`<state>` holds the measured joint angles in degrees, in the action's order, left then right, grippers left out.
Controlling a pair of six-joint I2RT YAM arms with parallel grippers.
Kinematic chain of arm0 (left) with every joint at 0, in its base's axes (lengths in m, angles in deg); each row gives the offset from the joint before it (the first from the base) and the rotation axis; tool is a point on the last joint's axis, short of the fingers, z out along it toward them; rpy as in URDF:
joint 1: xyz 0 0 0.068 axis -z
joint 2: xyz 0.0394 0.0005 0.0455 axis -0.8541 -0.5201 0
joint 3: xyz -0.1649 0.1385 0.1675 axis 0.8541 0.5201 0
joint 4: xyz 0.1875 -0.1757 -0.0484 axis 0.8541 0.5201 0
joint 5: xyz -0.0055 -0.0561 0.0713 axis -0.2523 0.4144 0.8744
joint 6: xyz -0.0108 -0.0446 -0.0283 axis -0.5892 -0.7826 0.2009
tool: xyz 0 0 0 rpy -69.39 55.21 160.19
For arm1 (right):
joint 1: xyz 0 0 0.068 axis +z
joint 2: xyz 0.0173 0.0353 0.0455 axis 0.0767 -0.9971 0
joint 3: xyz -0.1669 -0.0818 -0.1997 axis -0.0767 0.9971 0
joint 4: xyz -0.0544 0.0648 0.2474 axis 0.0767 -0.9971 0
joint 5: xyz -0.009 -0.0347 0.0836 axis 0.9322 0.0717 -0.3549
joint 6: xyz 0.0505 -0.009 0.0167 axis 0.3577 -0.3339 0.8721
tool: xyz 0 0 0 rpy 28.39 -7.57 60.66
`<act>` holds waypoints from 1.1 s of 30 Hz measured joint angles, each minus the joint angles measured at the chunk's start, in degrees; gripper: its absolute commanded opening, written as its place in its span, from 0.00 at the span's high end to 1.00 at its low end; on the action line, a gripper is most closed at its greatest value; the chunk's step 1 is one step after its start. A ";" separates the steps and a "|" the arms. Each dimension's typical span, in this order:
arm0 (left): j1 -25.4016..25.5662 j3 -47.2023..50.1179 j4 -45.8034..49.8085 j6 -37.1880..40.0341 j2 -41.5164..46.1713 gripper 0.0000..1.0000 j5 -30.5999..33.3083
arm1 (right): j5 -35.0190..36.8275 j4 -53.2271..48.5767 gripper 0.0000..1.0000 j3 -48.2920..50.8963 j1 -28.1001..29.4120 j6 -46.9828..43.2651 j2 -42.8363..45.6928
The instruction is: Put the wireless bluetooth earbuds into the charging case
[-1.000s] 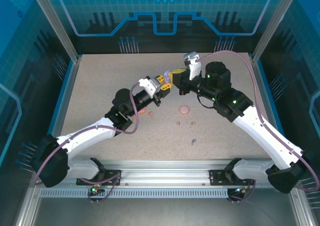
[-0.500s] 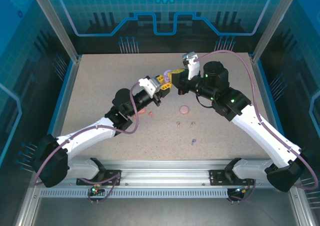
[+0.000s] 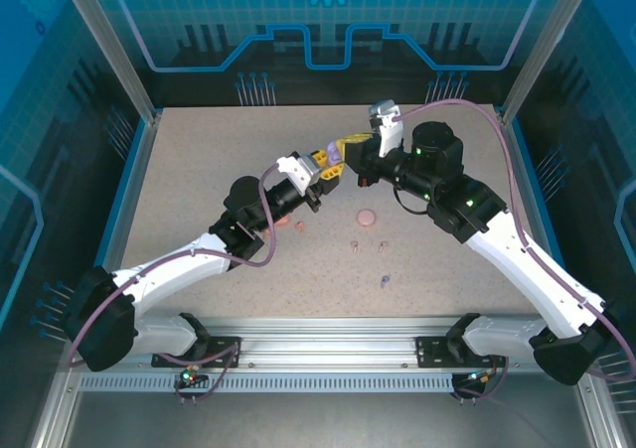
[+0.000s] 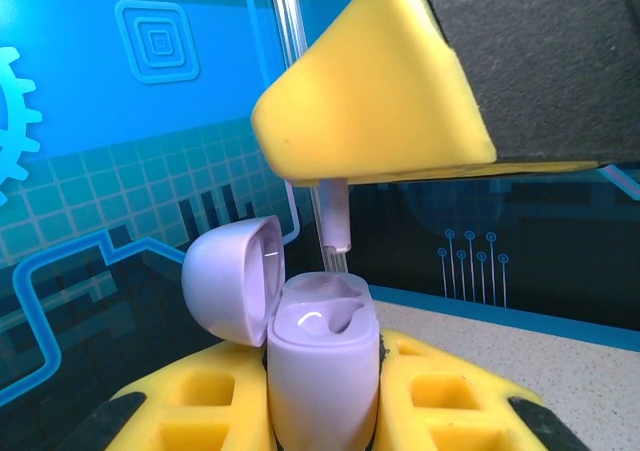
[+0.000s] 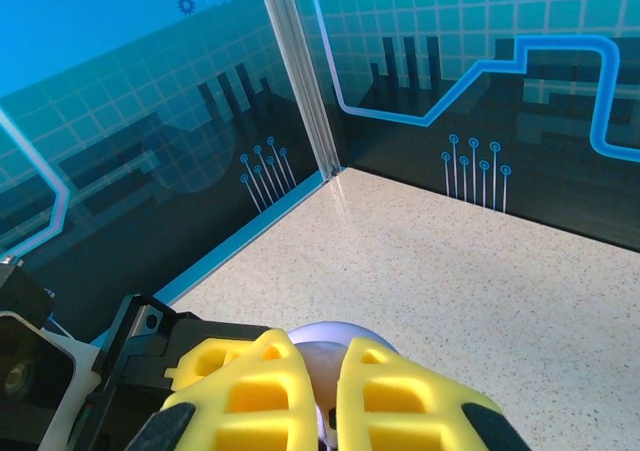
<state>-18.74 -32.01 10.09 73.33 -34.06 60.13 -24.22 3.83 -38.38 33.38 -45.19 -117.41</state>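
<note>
Lilac charging case (image 4: pixel 322 366) stands upright at the lower centre of the left wrist view, clamped between the pads of the left gripper (image 3: pixel 327 164), its lid (image 4: pixel 232 281) swung open to the left. Straight above its well hangs the purple earbud (image 4: pixel 337 219), stem vertical, tip just over the rim, pinched by the right gripper (image 3: pixel 350 149); a plain descent looks enough

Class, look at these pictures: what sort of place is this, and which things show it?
Probably a robotics lab workcell: a left arm and right arm bolted to a metal rail, on a speckled table walled by blue circuit-print panels.
</note>
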 measured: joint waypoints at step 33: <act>0.00 -0.31 0.44 0.22 0.00 1.00 0.02 | -0.48 -0.66 1.00 0.07 0.57 0.00 -0.37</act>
<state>-18.74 -32.32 10.53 73.54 -34.06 60.15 -24.70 3.18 -38.32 33.95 -45.19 -117.78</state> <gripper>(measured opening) 0.221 0.078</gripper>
